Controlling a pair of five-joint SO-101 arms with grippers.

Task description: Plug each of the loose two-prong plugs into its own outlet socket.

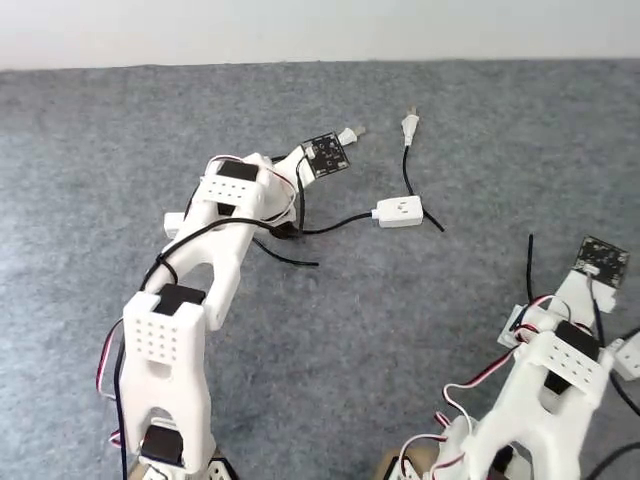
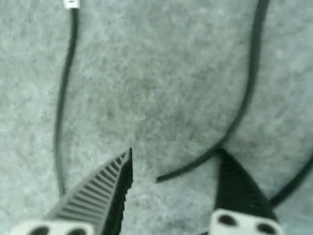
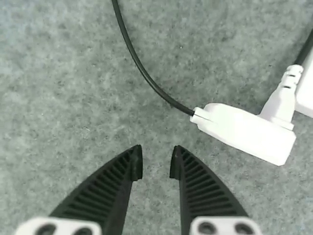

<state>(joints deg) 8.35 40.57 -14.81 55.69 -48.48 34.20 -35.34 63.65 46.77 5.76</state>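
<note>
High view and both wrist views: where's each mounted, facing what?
High view: fixed above, looking down at grey felt table; white left arm, right arm show.
Left wrist view: on left wrist, facing down at black cables; left gripper open.
Right wrist view: on right wrist, facing down at white outlet socket; right gripper mostly closed.
High and left wrist share black cables.

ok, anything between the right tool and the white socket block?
Bare grey carpet, seen in the right wrist view: nothing lies between the right tool and the white socket block. The block's black cord leads away from the tool, clear of that stretch.
</note>
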